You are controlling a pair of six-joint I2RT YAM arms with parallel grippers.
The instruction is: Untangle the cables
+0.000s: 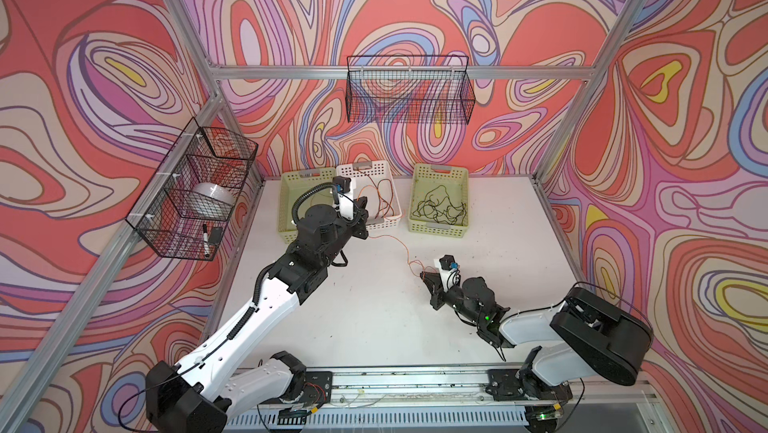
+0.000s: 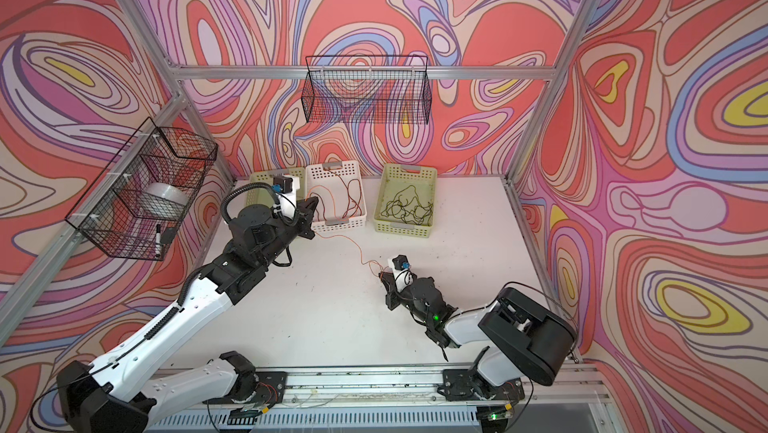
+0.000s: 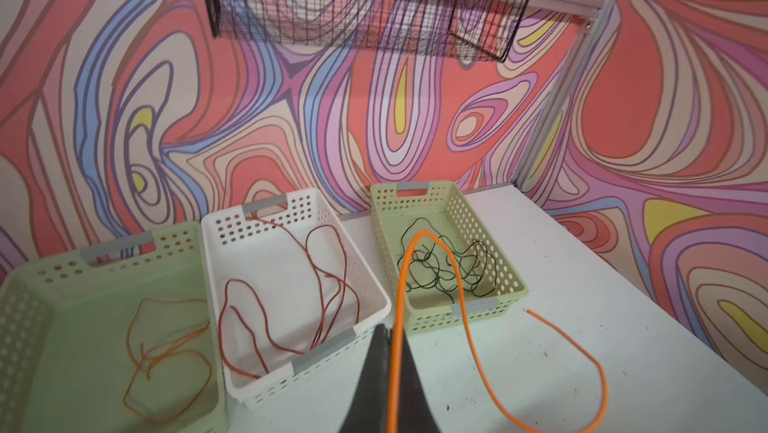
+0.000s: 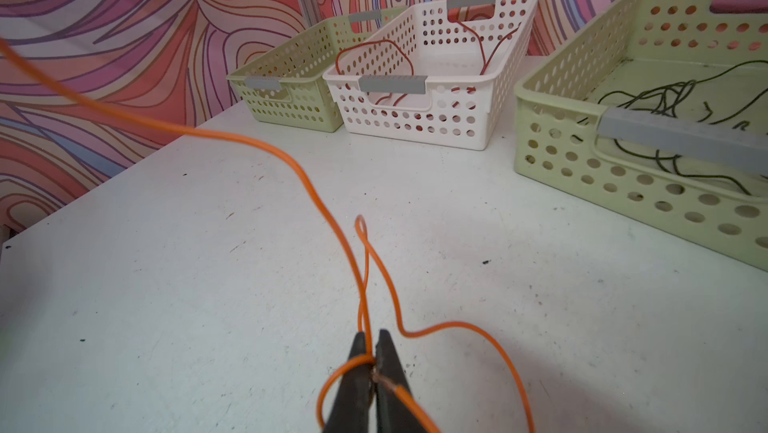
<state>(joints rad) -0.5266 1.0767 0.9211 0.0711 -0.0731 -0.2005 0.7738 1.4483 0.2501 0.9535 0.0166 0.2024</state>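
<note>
Bright orange thin cable (image 3: 420, 232) runs between our left gripper (image 3: 390, 329) and right gripper (image 4: 372, 339), both pinching it. White perforated plastic basket (image 3: 226, 223) stands near our left.

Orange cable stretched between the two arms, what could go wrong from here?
The right gripper pinches the thin bright orange cable at a small crossed loop; pulling might cinch it into a knot. The left gripper grips it too, near the white perforated plastic basket; a tug could snag that rim.
</note>
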